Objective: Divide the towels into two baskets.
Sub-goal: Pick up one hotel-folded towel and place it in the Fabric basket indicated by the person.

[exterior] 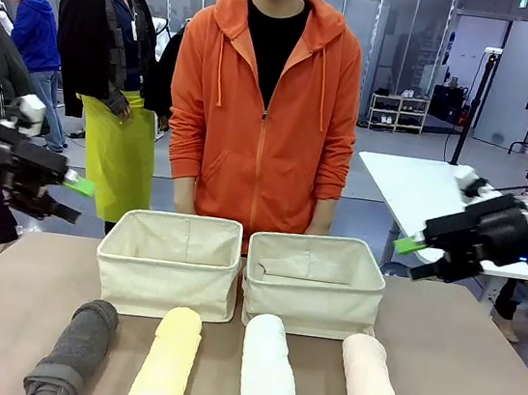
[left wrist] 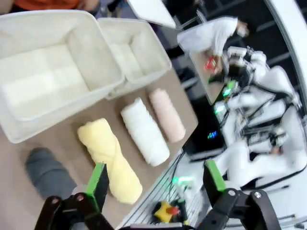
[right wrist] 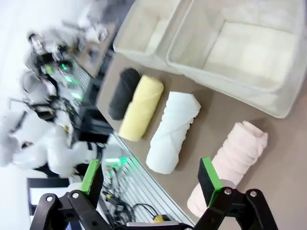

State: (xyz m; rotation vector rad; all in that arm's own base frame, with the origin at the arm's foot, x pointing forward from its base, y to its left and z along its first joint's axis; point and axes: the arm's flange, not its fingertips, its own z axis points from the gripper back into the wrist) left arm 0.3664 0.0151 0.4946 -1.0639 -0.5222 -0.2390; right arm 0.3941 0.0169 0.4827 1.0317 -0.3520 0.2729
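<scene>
Listing the desk [exterior: 476,362] contents as seen from the front, with 12 o'clock at the far side and 6 o'clock at the robot's side.

1. Dark grey towel [exterior: 73,353]: rolled, lying on the desk at 7 o'clock, at the left end of the row.
2. Pale yellow towel [exterior: 167,360]: rolled, next in the row toward 3 o'clock, near the grey roll but apart from it.
3. White towel [exterior: 269,374]: rolled, at about 6 o'clock, just right of centre.
4. Pale pink towel [exterior: 373,387]: rolled, at 5 o'clock, at the right end of the row.
All four lie lengthwise, roughly 12 to 6, with gaps between them.
5. Left basket [exterior: 165,287]: beige canvas, standing upright at 12 o'clock of the grey and yellow rolls.
6. Right basket [exterior: 310,306]: matching, just beside the first at its 3 o'clock, at 12 o'clock of the white and pink rolls.
7. Left gripper [exterior: 71,199]: raised off the 9 o'clock edge of the desk, pointing toward 3 o'clock, jaws spread with nothing between them.
8. Right gripper [exterior: 416,258]: raised off the 3 o'clock edge, pointing toward 9 o'clock, jaws spread with nothing between them.
9. Person [exterior: 264,110]: in an orange hoodie, standing at 12 o'clock directly behind the baskets, arms down.
</scene>
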